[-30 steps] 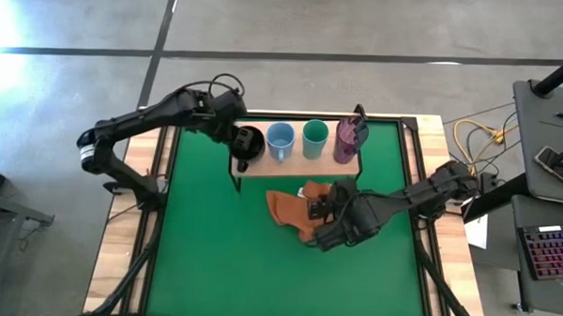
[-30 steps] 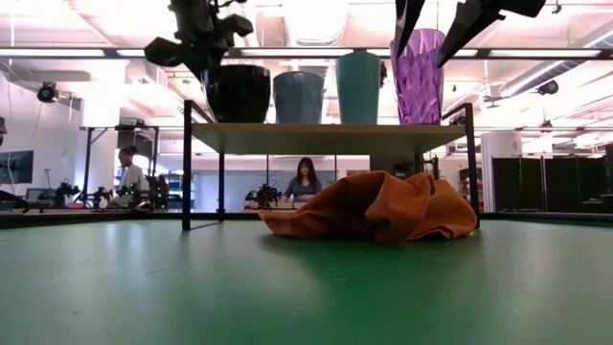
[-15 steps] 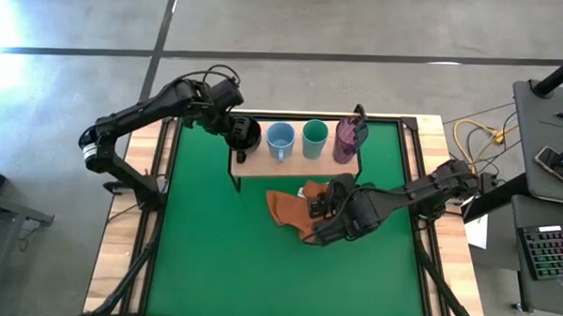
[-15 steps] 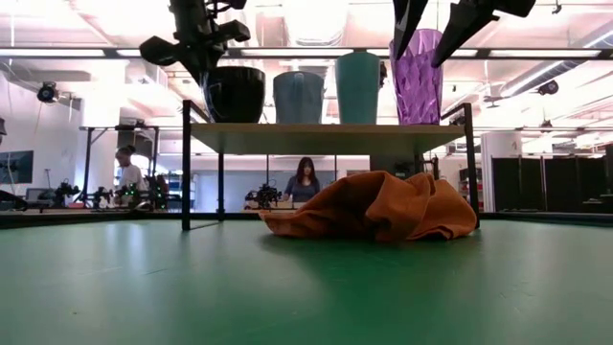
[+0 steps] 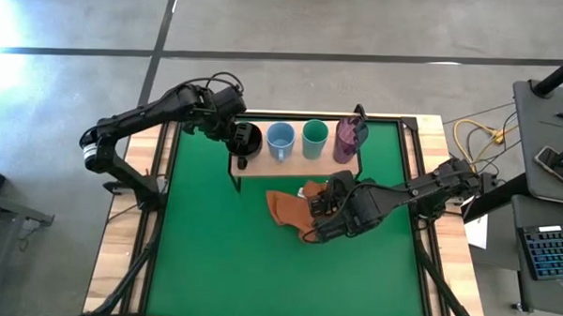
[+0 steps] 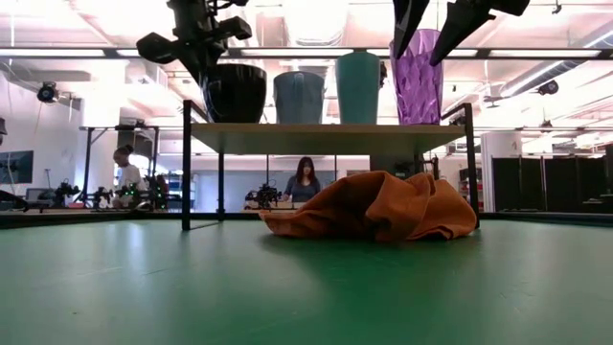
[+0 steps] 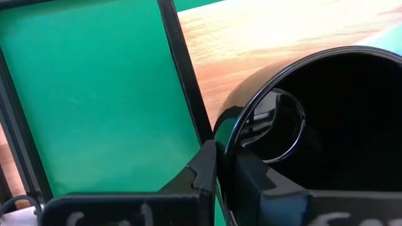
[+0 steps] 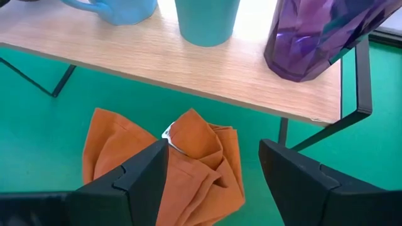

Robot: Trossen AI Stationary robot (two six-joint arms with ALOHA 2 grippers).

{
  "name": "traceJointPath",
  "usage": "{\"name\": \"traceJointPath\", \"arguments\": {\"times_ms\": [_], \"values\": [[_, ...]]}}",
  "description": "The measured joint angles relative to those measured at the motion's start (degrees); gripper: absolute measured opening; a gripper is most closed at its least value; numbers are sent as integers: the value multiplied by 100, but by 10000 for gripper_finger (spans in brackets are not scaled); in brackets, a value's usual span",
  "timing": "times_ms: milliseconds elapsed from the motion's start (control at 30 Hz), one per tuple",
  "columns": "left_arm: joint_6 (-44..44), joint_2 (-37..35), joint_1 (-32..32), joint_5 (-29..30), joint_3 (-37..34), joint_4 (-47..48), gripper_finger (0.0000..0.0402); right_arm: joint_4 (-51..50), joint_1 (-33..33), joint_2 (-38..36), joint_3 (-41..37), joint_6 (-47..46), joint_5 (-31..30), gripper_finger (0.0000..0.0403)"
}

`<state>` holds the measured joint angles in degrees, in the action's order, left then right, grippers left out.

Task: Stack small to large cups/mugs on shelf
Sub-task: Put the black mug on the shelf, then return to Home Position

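The shelf point(image 5: 296, 166) stands at the far middle of the green mat. On it stand, left to right, the black mug point(image 5: 251, 136), the light blue mug point(image 5: 280, 137), the teal cup point(image 5: 314, 136) and the purple cup point(image 5: 350, 137), each on its base. My left gripper point(image 5: 237, 138) is shut on the black mug point(image 6: 237, 93) at the shelf's left end. My right gripper point(image 8: 213, 182) is open and empty, hovering over an orange cloth point(image 5: 289, 210) in front of the shelf. My left gripper pinches the black mug's wall at the rim point(image 7: 225, 141), on the side facing the table's left edge. One finger point(image 7: 251, 179) is inside the mug and one point(image 7: 202, 171) outside. The fingers come slanting down from the left. The mug stands upright on the shelf's plank point(image 6: 326, 137).
The orange cloth point(image 6: 378, 206) lies bunched on the mat under the shelf's near edge. The shelf's thin black legs point(image 6: 186, 168) stand at its corners. Open green mat point(image 5: 259, 270) lies toward the near edge. People show in the room behind.
My right gripper has drifted a little toward the shelf, staying open above the cloth. My left gripper has shifted slightly at the black mug's rim and stays shut on it. The mug stays upright at the shelf's left end.
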<state>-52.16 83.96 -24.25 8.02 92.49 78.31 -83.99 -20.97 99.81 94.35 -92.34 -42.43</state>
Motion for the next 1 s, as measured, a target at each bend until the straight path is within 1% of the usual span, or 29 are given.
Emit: {"name": "traceJointPath", "arguments": {"times_ms": [267, 600, 700, 900, 1000], "values": [[0, 0, 0, -40, -26, -36, 10, 0, 0, 0, 0, 98, 32, 242], [-21, 0, 4, -63, -315, -264, 15, -2, 0, 0, 0, 168, 36, 242], [16, 0, 9, -27, -339, -409, 33, -2, 0, 0, 0, 245, 36, 242], [39, 0, 9, -23, -339, -479, 86, -2, 0, 0, 0, 291, 36, 242], [29, -13, 9, -125, -308, -479, 108, -2, 0, 0, 0, 304, 36, 242]]}}
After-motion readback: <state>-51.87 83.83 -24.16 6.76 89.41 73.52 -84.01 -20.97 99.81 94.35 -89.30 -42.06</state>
